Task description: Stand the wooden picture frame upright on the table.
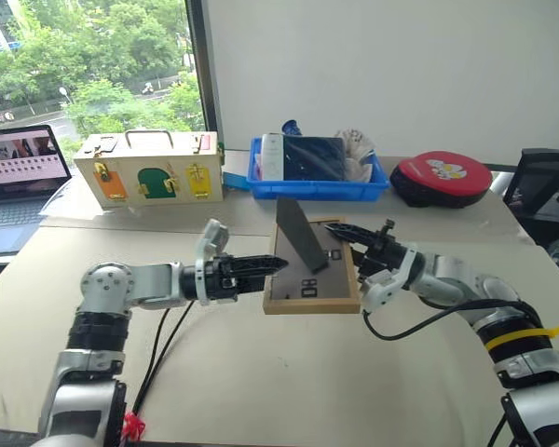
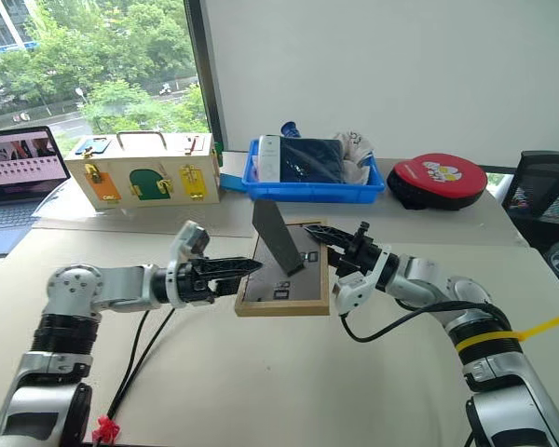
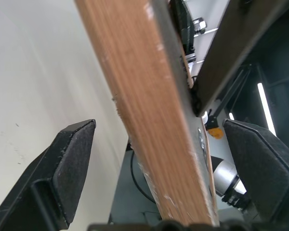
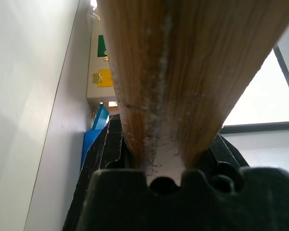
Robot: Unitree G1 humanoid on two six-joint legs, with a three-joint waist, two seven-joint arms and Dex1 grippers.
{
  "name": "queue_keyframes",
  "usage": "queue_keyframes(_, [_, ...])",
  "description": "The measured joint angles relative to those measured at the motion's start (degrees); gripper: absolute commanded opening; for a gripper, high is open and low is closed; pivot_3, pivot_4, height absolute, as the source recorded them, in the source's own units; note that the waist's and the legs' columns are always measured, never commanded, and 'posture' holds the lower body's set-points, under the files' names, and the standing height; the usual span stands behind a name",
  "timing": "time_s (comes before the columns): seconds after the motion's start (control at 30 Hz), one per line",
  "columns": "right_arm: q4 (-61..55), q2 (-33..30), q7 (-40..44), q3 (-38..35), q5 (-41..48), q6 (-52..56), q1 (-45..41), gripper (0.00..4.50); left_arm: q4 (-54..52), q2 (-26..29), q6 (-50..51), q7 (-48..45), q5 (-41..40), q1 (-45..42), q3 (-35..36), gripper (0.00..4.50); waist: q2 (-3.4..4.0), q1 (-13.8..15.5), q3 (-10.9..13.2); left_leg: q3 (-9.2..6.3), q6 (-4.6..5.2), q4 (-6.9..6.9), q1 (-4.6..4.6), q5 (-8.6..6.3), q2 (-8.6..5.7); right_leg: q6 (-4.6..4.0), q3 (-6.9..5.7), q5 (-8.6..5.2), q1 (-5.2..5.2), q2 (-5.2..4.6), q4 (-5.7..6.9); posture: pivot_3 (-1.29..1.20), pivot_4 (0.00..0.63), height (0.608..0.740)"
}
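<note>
Closest to your head camera were the two arms, reaching in from either side toward the wooden picture frame (image 1: 312,279) near the middle of the table (image 1: 261,372). Your left gripper (image 1: 278,264) pointed across at the frame's left edge, and in its wrist view the two black fingers (image 3: 67,168) stood wide apart with the wooden edge passing between them, touching neither. Your right gripper (image 1: 338,237) was at the frame's right side, and its wrist view showed the wood running down into the jaws, so it looked clamped on that edge, though the fingertips themselves were hidden behind the frame. You had the frame back-side up, dark grey panel with black markings showing and the stand flap (image 1: 300,233) sticking up from it. Whether the frame rested on the table or was slightly lifted was hard to judge. Behind it sat a blue tray (image 1: 317,186), a wooden box with coloured latches (image 1: 149,169) and a red case (image 1: 443,177).
</note>
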Motion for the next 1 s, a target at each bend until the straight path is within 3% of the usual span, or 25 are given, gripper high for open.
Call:
queue_keyframes(0.1, [3.3, -0.3, 2.4, 0.1, 3.4, 0.1, -0.7, 1.31, -3.6, 4.7, -4.7, -10.3, 6.9, 3.5, 1.6, 4.50, 0.02, -0.1, 0.0, 0.00, 0.01, -0.01, 0.02, -0.01, 0.00, 0.00, -0.02, 0.00, 0.02, 0.00, -0.01, 0.00, 0.150, 0.726])
queue_keyframes(0.17, [6.4, 0.1, 9.4, 0.8, 10.0, 1.9, -2.0, 1.31, -5.3, 6.7, -7.8, -15.9, 10.1, 5.4, 3.4, 4.50, 0.03, -0.3, 0.0, 0.00, 0.05, 0.00, 0.02, -0.03, 0.01, 0.00, -0.03, 0.00, 0.04, 0.00, -0.01, 0.00, 0.150, 0.726])
queue_keyframes(0.3, [7.1, 6.6, 38.1, 0.5, 38.7, 25.6, -2.3, 1.31, -7.1, 8.3, -13.5, -21.0, 15.0, 7.6, 6.9, 4.50, 0.00, -0.8, 0.1, -0.02, 0.12, 0.02, 0.17, -0.02, 0.06, -0.01, -0.12, 0.01, 0.32, -0.01, 0.00, 0.00, 0.150, 0.726])
queue_keyframes(0.37, [5.5, 7.7, 48.5, 0.5, 46.7, 39.5, -3.0, 1.31, -7.6, 7.5, -14.8, -20.9, 17.1, 8.3, 7.3, 4.50, 0.12, -0.7, 0.2, -0.03, 0.16, 0.06, 0.15, -0.04, 0.05, -0.01, -0.14, 0.00, 0.30, -0.01, 0.01, 0.00, 0.150, 0.726])
queue_keyframes(0.43, [4.0, 7.8, 54.0, 0.4, 50.6, 50.0, -4.7, 1.31, -7.8, 6.0, -15.6, -20.3, 18.0, 9.5, 7.4, 4.50, 0.24, -0.7, 0.3, -0.03, 0.17, 0.06, 0.10, -0.04, 0.05, -0.01, -0.14, 0.00, 0.18, 0.00, 0.07, 0.00, 0.150, 0.726])
queue_keyframes(0.83, [-6.6, 9.9, 59.8, -2.3, 63.2, 96.5, -8.1, 1.31, -11.1, 1.7, -15.6, -15.0, 19.4, 12.3, 10.0, 4.50, 0.23, -0.7, 0.3, -0.04, 0.19, 0.04, -0.01, -0.06, 0.07, -0.01, -0.15, 0.00, 0.06, 0.02, 0.07, 0.00, 0.150, 0.726])
queue_keyframes(1.0, [-4.7, 10.2, 58.6, -2.3, 61.6, 100.6, -9.0, 1.31, -11.5, 0.6, -15.1, -13.3, 19.3, 12.4, 10.9, 4.50, 0.23, -0.8, 0.3, -0.04, 0.20, 0.05, -0.03, -0.07, 0.06, 0.00, -0.15, -0.01, 0.04, 0.02, 0.04, 0.00, 0.150, 0.726])
